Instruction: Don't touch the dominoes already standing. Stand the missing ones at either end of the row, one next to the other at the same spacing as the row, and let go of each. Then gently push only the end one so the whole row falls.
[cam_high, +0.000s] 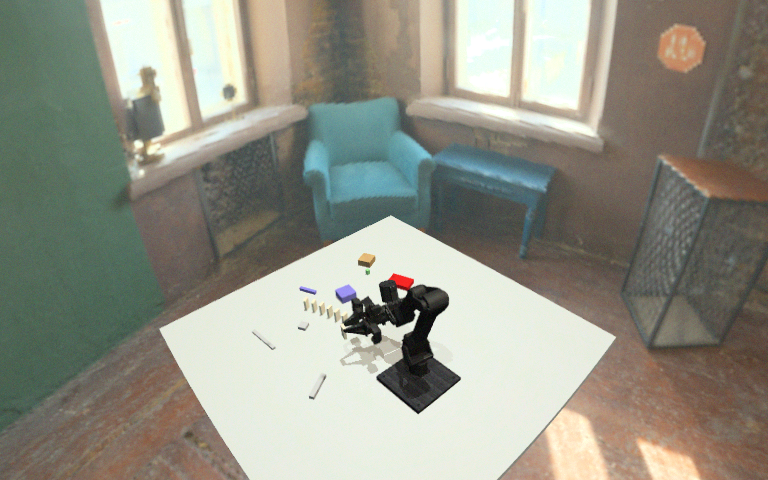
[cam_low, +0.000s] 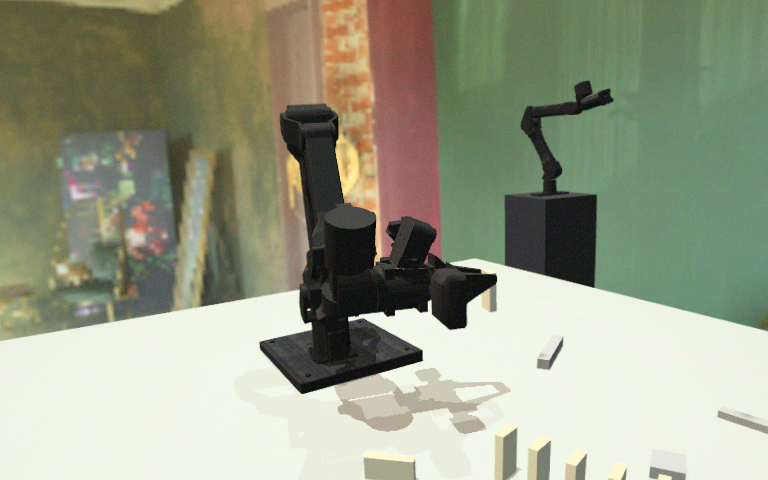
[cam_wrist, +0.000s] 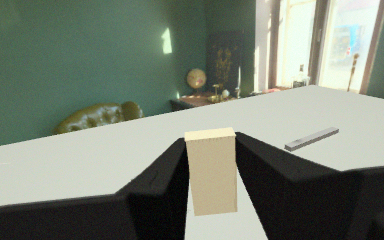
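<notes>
The black jaws (cam_high: 343, 328) (cam_low: 493, 278) are clamping a cream, flat rectangular domino (cam_high: 343, 332) (cam_low: 489, 295) (cam_wrist: 213, 175), holding it upright above the pale worktop (cam_high: 509, 350) (cam_low: 169, 407) (cam_wrist: 100, 160). Setting it down well is calling for a slow, level descent, matched spacing and an even release, avoiding the standing row.

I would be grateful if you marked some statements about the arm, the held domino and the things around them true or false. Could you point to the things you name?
1. The fingers (cam_high: 344, 328) grip a domino (cam_high: 343, 332) (cam_low: 489, 297) (cam_wrist: 212, 175). True.
2. The held domino lies flat. False: it is upright.
3. The armchair (cam_high: 365, 152) is red. False: it is blue.
4. The purple block (cam_high: 345, 293) lies nearer the row (cam_high: 322, 309) (cam_low: 538, 461) than the orange block (cam_high: 366, 259) does. True.
5. The row has fallen. False: its dominoes stand.
</notes>
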